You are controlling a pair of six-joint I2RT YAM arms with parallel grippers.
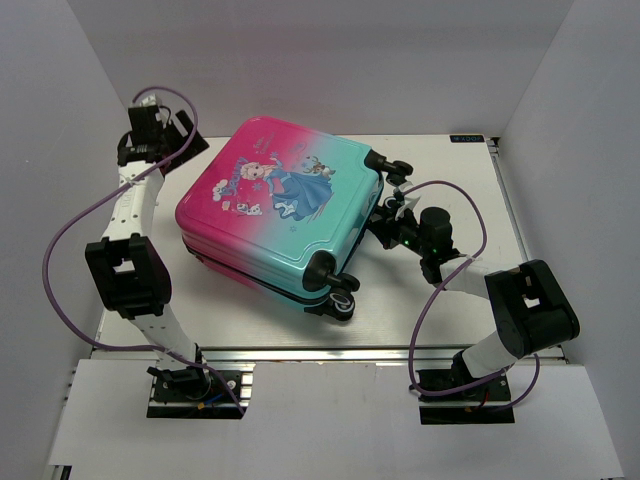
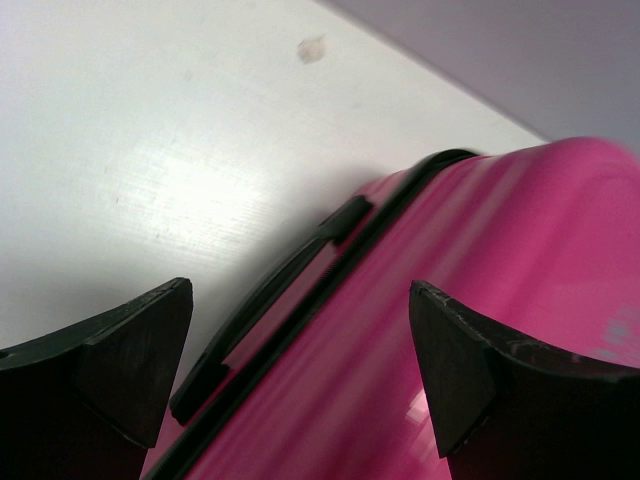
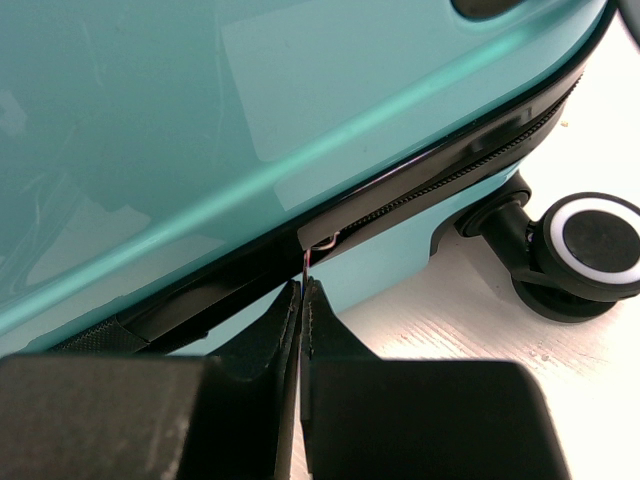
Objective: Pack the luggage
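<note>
The luggage (image 1: 285,210) lies flat and closed on the table, pink at its left end and teal at its right, with the princess print facing up. My right gripper (image 1: 385,215) is at the teal end between the wheels. In the right wrist view it (image 3: 301,292) is shut on the thin zipper pull (image 3: 305,265), which hangs from the slider (image 3: 322,238) on the black zip line. My left gripper (image 1: 180,140) hovers at the far pink corner. It (image 2: 300,290) stands open over the pink shell (image 2: 480,300) and its black side handle (image 2: 270,300), touching nothing.
Black wheels (image 1: 340,290) stick out at the luggage's near right corner, and another (image 1: 395,167) at the far right; one wheel (image 3: 592,245) sits close to my right fingers. White walls close in the table (image 1: 460,300) on the left, back and right. Purple cables loop off both arms.
</note>
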